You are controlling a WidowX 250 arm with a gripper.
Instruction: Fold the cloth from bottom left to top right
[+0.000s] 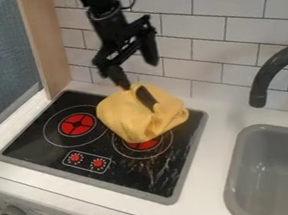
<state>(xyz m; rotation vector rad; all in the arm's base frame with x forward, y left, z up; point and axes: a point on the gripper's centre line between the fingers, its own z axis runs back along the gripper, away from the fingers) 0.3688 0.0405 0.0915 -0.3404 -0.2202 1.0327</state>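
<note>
The black gripper (138, 75) hangs from the top over the back of the stove, its two fingers spread apart. Its lower left fingertip comes down to the upper edge of the yellow cloth (124, 117); the other finger stands higher, against the tiled wall. Bunched and crumpled, the cloth lies on the back right part of the black stove top, partly over the right burner. A narrow dark patch (146, 97) shows among the folds near the cloth's top; I cannot tell what it is. Whether the lower fingertip touches the cloth is unclear.
The black stove top (33, 140) has a red left burner (77, 124) and two small red knobs in front. A grey sink (249, 165) and dark curved faucet (273, 68) are at right. White tiles rise behind; a wooden post (50, 42) stands at left.
</note>
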